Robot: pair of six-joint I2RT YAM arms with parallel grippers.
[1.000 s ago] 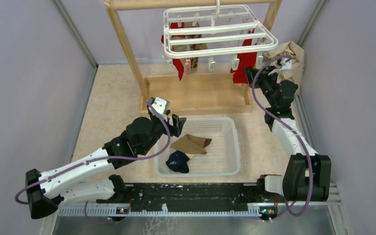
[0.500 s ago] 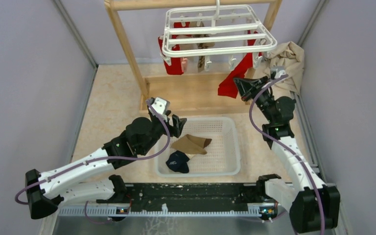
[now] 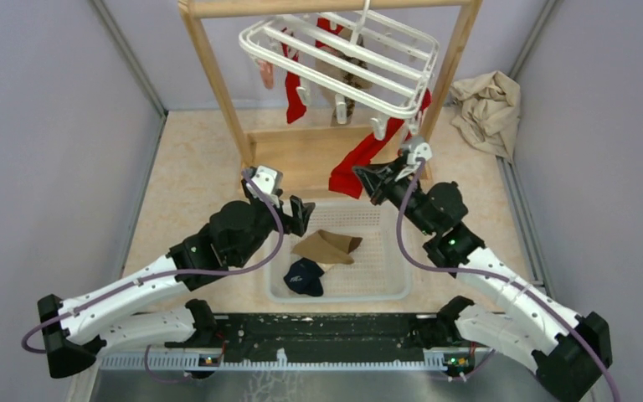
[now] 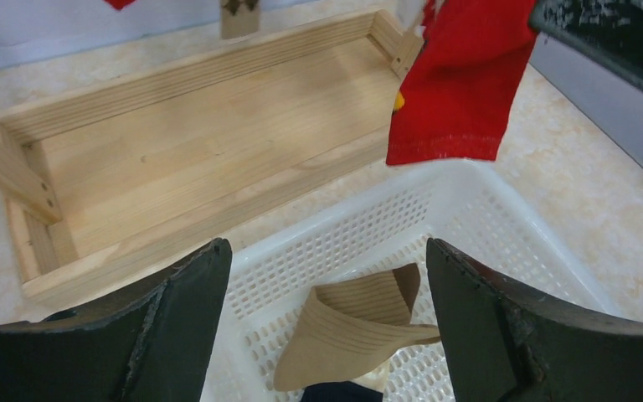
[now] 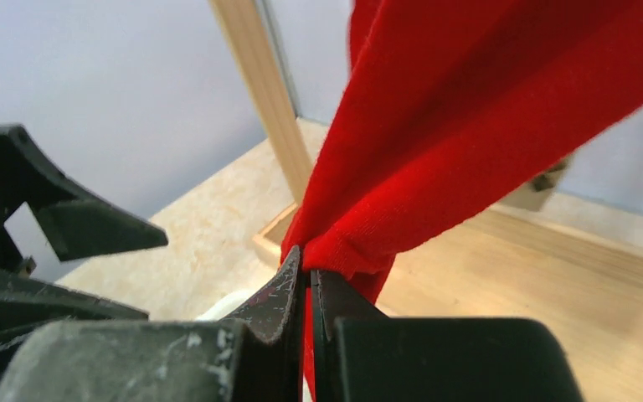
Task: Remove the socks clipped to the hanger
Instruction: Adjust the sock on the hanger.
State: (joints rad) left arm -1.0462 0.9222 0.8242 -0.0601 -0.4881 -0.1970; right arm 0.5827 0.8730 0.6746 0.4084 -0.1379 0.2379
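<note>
Bench (image 3: 188, 172) of pale speckled beige fills the floor of a narrow booth, shut in by plain lavender-grey walls (image 3: 42, 126) on the left, right and far sides, with metal rails in the corners. A wooden frame (image 3: 218, 84) stands at the far end, its shallow tray base resting on the bench.

The right jaws are clenched on the lower part of a red sock (image 3: 360, 159), the fabric bunched between the tips. From there the sock stretches up and away to the near right corner of the hanger (image 3: 343, 59), which hangs tilted from the frame's top bar. More socks (image 3: 293, 92) dangle beneath the hanger, beyond and to the left of the right jaws.

The left jaws are released, spread wide with nothing between them, over the far left rim of a white perforated basket (image 3: 389, 251). Below and just ahead of them a tan sock (image 3: 328, 245) lies in the basket, and a navy sock (image 3: 304, 276) lies nearer the arm bases. The red sock's free hem hangs ahead of the left jaws to their right.

A crumpled beige cloth (image 3: 486, 109) lies in the far right corner, well beyond the right jaws.
</note>
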